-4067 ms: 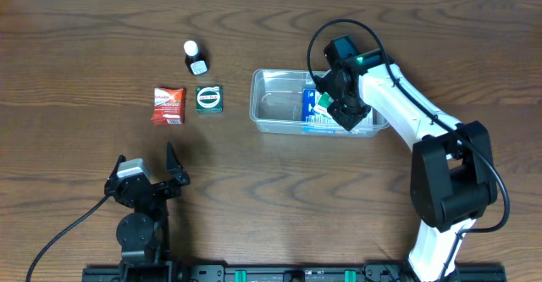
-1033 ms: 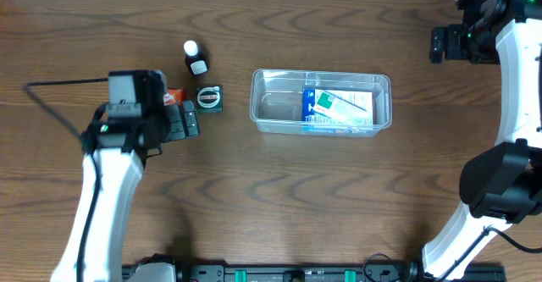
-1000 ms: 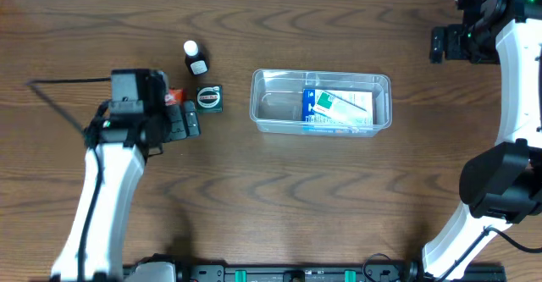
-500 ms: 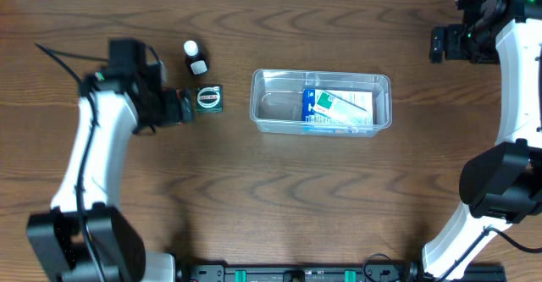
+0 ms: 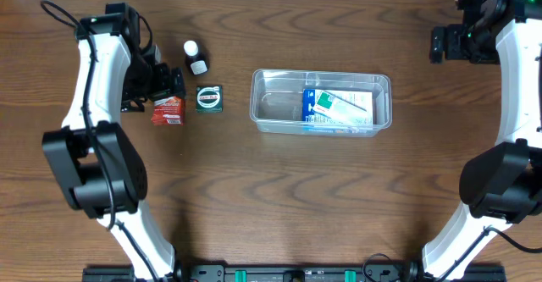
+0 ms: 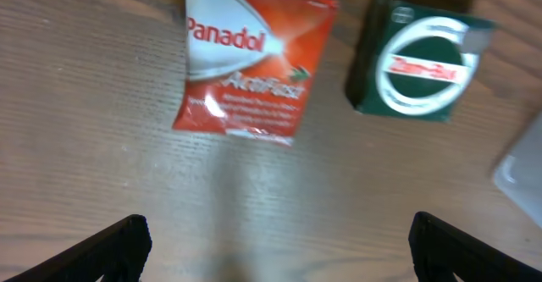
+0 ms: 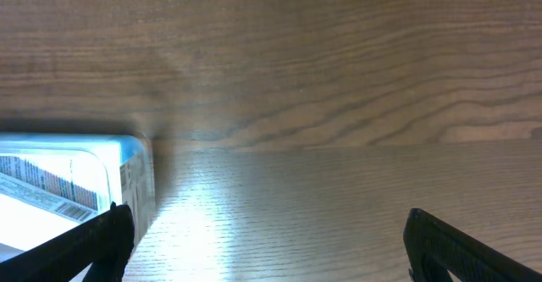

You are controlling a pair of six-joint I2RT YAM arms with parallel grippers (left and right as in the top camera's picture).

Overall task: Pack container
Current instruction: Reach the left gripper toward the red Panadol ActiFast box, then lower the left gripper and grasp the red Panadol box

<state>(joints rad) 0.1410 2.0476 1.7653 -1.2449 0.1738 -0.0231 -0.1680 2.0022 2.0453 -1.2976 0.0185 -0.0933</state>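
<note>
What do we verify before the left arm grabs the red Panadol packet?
1. Left fingers open: ok.
2. Red foil Panadol packet flat on the wooden table, uncovered: ok.
3. Fingers astride packet: not ok, it lies ahead of the tips.
4. Gap to green square box: ok.
5. Room in clear plastic rectangular container: ok, left half bare.
6. Right fingers away from container: ok.

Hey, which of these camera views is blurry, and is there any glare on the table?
Left wrist view: soft and smeared, lettering on the red packet readable, the green box fuzzier. Right wrist view: a bright glare patch on the wood table. Overhead view: sharp and evenly lit, the container crisp.
</note>
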